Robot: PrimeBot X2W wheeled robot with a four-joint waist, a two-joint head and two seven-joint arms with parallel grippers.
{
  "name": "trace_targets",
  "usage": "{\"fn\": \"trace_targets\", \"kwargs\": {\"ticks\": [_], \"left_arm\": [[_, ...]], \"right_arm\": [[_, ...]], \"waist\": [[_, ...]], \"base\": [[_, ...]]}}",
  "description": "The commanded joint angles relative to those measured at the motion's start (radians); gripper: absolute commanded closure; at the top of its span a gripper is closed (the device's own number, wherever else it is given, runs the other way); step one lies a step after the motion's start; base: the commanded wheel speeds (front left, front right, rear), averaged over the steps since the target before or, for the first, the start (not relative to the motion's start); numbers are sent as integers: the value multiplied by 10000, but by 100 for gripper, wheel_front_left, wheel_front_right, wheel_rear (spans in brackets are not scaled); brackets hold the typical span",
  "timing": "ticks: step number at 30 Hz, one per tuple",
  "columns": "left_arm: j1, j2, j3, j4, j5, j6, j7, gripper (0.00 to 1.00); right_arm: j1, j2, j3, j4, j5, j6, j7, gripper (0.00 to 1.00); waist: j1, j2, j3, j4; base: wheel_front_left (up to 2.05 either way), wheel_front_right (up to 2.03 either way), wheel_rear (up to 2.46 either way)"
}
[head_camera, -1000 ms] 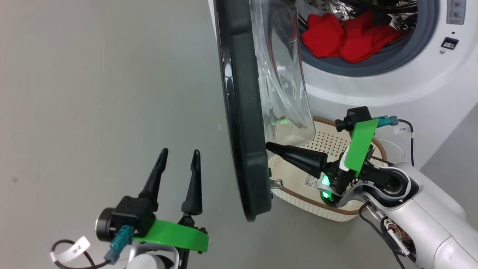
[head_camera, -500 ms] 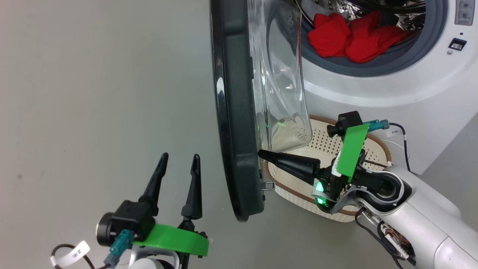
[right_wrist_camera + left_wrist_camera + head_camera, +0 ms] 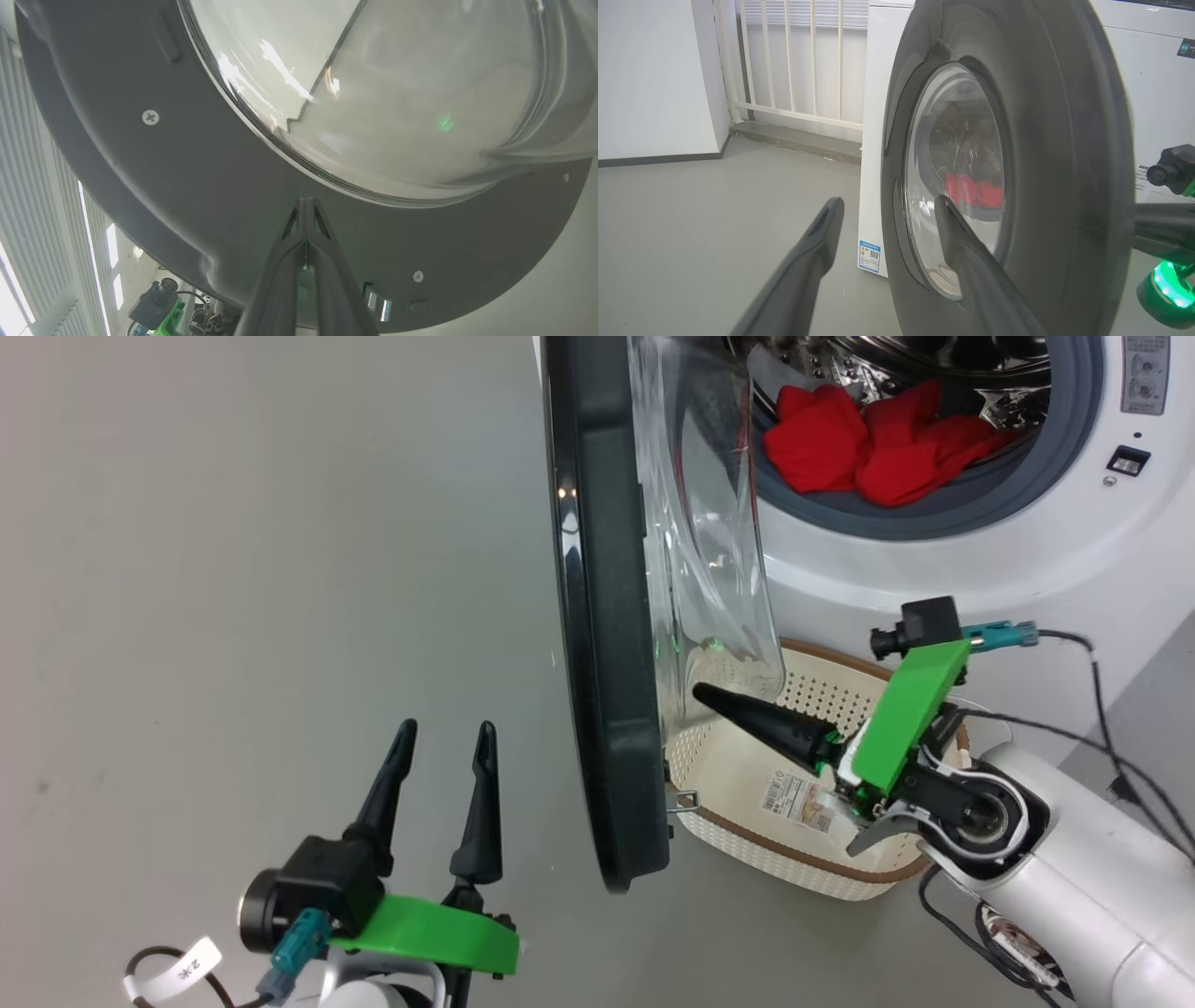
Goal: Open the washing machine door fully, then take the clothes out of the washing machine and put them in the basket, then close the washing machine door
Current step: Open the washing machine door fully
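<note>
While the washing machine door (image 3: 607,616) is standing out from the washing machine (image 3: 934,569), edge-on to the head camera with its lower edge just beside the left end of the basket (image 3: 794,870), the clothes (image 3: 868,439) are lying in a red heap at the front of the drum, against the grey gasket.

The right gripper (image 3: 700,693) is reaching over the basket toward the base of the door's glass bowl, its jaws pressed together and holding nothing. Half a second ago its tip was lying against the door's dark inner rim; now it is standing apart from that rim, and more of the paper label (image 3: 798,800) on the basket's bottom is showing. The left gripper (image 3: 446,728) is hovering on the door's outer side, apart from it, jaws spread wide and empty as before.

A plain grey floor (image 3: 233,569) is carrying the machine and the basket. The left wrist view is showing a white wall (image 3: 644,70) and a white barred railing (image 3: 798,60) behind.

The door's top is being cut off, and through the glass the clothes are reading only as a red blur.
</note>
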Motion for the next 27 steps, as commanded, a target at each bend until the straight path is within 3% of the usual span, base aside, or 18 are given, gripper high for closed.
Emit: {"fn": "trace_targets", "kwargs": {"ticks": [1, 2, 4, 5, 6, 10, 18, 22, 27], "left_arm": [[-38, 146, 378, -220, -47, -86, -76, 0], [-28, 146, 389, -215, -52, -104, -76, 0], [-7, 146, 418, -205, -45, -142, -76, 0], [6, 146, 431, -199, -21, -165, -76, 0], [26, 146, 451, -182, 36, -194, -76, 0], [80, 146, 543, -219, 88, -251, -76, 0], [298, 146, 772, -561, 182, -223, -76, 0], [421, 146, 867, -730, 321, -215, -76, 0], [555, 146, 964, -894, 465, -200, -76, 0]], "right_arm": [[-144, -79, 77, -313, -458, 54, -308, 28], [-156, -238, 230, -351, -1023, 54, -680, 27], [-70, -400, 458, -450, -1893, 54, -1389, 2], [-26, -481, 571, -455, -2316, 54, -1757, 0], [57, -633, 815, -510, -3174, 54, -2438, 0], [231, -787, 1224, -407, -4732, 54, -3712, 0], [588, -717, 1381, 399, -7660, 54, -5416, 0], [883, -455, 779, 847, -9217, 54, -5756, 0], [1509, 97, -1021, 1083, -11541, 54, -5888, 0]], "waist": [[0, -1, -25, -9], [0, -1, -46, -14], [0, -1, -98, -27], [0, -1, -126, -33], [0, -1, -179, -48], [0, -1, -250, -124], [0, -1, -334, -294], [0, -1, -378, -388], [0, -1, -425, -515]], "base": [[0, 0, 0], [0, 0, 0], [0, 0, 0], [0, 0, 0], [0, 0, 0], [0, 0, 0], [0, 0, 0], [0, 0, 0], [0, 0, 0]]}}
